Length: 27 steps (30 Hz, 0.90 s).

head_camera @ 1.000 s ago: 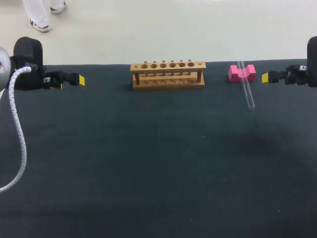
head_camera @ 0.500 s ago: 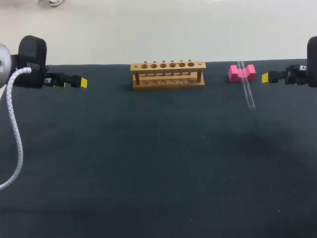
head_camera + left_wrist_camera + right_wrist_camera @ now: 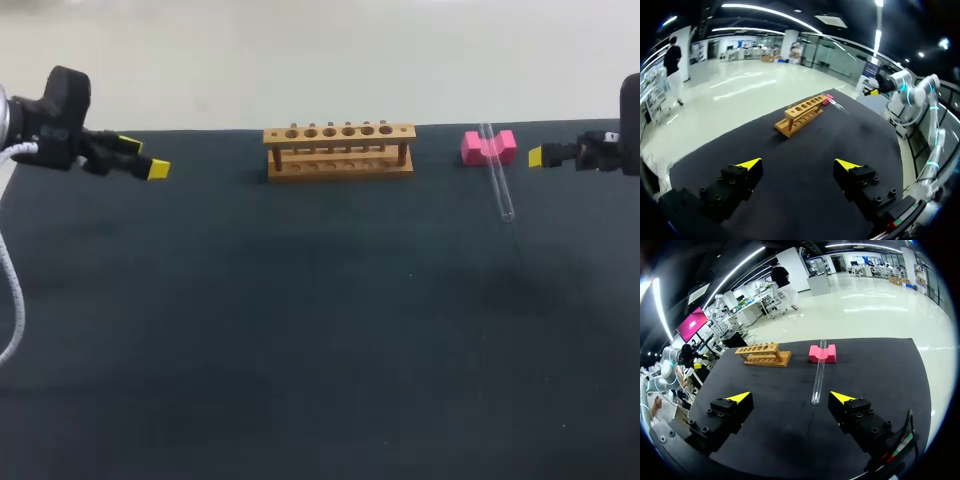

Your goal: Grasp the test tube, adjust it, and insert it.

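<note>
A clear glass test tube (image 3: 497,180) lies on the dark table with its far end resting in the notch of a pink block (image 3: 488,147). The wooden rack (image 3: 339,151) with a row of empty holes stands at the back middle. My right gripper (image 3: 537,156) hovers open at the right edge, just right of the block; in the right wrist view the tube (image 3: 818,372) lies ahead of its gripper (image 3: 790,398), with the pink block (image 3: 822,353) beyond. My left gripper (image 3: 157,169) is open at the far left, and its wrist view shows the rack (image 3: 802,115) far ahead of the gripper (image 3: 798,163).
The dark table (image 3: 300,330) stretches wide in front of the rack. My left arm's white cable (image 3: 10,290) hangs at the left edge. In the left wrist view my right arm (image 3: 905,92) shows across the table.
My left gripper has turned, its yellow tip staying at about the same spot. The right arm, tube and rack have not moved.
</note>
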Each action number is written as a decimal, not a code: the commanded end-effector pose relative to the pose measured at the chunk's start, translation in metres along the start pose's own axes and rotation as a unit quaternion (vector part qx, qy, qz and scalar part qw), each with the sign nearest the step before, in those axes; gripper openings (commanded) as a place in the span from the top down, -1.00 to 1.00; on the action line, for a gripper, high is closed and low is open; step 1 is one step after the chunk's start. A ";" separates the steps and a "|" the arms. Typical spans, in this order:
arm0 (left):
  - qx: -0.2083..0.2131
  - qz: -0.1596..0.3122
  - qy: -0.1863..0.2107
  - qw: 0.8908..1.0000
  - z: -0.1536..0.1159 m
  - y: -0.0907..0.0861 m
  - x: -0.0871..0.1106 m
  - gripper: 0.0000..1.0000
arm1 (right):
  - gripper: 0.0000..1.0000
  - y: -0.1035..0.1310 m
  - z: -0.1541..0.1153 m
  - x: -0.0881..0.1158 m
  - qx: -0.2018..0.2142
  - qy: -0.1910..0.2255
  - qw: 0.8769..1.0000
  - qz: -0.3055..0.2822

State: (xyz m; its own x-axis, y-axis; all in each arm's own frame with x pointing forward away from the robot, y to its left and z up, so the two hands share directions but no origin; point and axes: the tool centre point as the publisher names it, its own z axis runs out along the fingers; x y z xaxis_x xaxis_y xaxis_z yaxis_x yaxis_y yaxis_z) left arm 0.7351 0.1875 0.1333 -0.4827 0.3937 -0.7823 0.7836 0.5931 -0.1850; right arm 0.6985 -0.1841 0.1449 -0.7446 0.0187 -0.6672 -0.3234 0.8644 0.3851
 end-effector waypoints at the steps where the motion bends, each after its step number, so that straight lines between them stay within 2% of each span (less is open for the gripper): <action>1: 0.121 0.056 -0.032 0.991 0.011 0.011 -0.003 -1.00 | -1.00 0.002 -0.001 0.000 0.004 0.000 1.000 0.000; 13: 0.153 0.138 -0.052 0.977 0.051 0.028 -0.016 -1.00 | -1.00 0.002 -0.001 0.000 0.004 0.000 1.000 0.000; 27: 0.177 0.161 -0.072 0.968 0.086 0.043 -0.026 -1.00 | -1.00 0.002 -0.001 0.000 0.004 0.000 1.000 0.000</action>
State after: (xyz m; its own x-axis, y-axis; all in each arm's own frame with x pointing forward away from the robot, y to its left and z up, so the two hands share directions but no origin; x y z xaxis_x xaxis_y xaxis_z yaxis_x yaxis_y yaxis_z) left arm 0.8043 0.1454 0.1009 -0.1581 0.4048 -0.9006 0.9677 0.2451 -0.0597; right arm 0.6985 -0.1841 0.1449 -0.7447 0.0186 -0.6672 -0.3233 0.8644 0.3851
